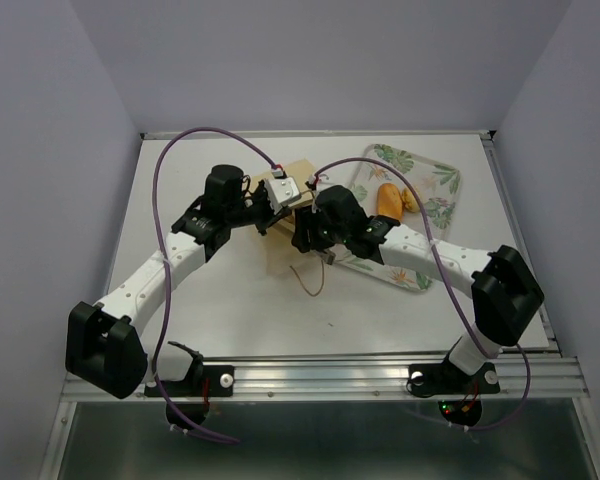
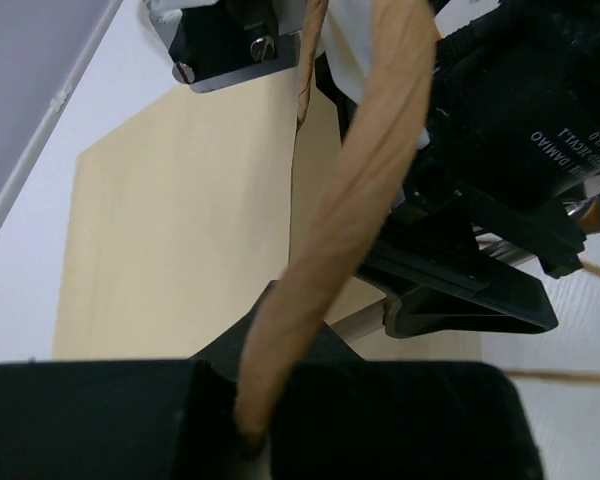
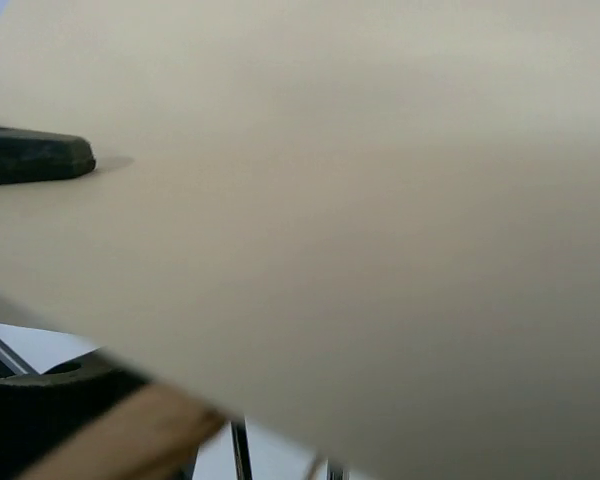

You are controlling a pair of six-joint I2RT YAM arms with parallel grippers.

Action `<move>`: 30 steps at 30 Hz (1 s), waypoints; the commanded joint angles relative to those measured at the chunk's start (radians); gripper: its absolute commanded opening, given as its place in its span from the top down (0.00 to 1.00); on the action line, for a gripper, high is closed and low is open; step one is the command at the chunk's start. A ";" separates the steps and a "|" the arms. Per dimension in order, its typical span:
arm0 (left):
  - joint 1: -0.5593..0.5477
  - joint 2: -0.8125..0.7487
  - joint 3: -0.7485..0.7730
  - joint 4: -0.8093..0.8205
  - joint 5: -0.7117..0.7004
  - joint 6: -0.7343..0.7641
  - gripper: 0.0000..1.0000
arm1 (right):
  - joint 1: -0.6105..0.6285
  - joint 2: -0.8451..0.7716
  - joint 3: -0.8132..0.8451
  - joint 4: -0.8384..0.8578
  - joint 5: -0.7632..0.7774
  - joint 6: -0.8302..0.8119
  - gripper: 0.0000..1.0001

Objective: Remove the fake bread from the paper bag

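Note:
The paper bag (image 1: 298, 172) stands at the table's middle back, mostly hidden under both grippers. Its tan wall shows in the left wrist view (image 2: 170, 230) and fills the right wrist view (image 3: 360, 200). My left gripper (image 1: 272, 200) is shut on one twisted-cord handle (image 2: 370, 170) of the bag, pinched between the fingers (image 2: 250, 440). My right gripper (image 1: 306, 236) is pressed against the bag; its jaws are hidden by the paper. The golden-orange loaf (image 1: 388, 200) and the small yellow roll (image 1: 408, 197) lie on the floral tray (image 1: 435, 185). The bun and the pinkish piece are not in view.
The bag's other cord handle (image 1: 310, 282) loops onto the table in front of the bag. The floral tray lies right of the bag under my right arm. Walls close the table's back and sides.

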 commanded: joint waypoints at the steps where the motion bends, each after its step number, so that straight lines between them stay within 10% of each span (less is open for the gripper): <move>1: -0.011 -0.022 0.016 0.067 0.036 -0.017 1.00 | 0.009 0.000 0.023 0.118 0.071 0.044 0.39; 30: -0.016 0.004 -0.001 0.136 0.091 -0.054 1.00 | 0.009 0.123 -0.126 0.420 0.089 0.214 0.37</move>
